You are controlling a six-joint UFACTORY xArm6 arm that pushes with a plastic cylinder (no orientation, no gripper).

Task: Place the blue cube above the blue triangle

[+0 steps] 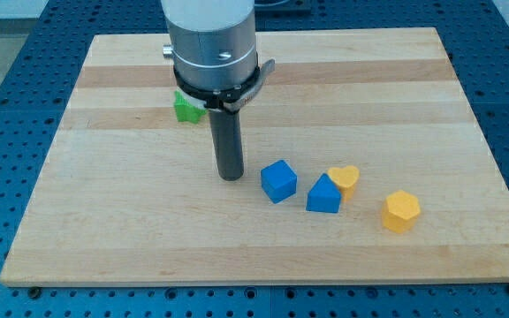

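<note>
— How is the scene lit?
— Bright, even light is cast from overhead; the wooden board point(263, 97) is shown pale and clearly, and a soft sheen is seen on the metal collar point(212, 44).
— Shadows?
— Only short, faint ones are thrown under the blocks and beside my tip point(231, 177). No blur is noticed — edges are rendered sharp, without obvious distortion.

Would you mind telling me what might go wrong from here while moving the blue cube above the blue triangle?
1. My tip sits at the blue cube's left; pushing straight right would likely drive it into the blue triangle, shifting the target.
2. The yellow heart touches or nearly touches the triangle, so it may get knocked too.
3. The cube may rotate off the tip during an angled push towards the view's top.
</note>
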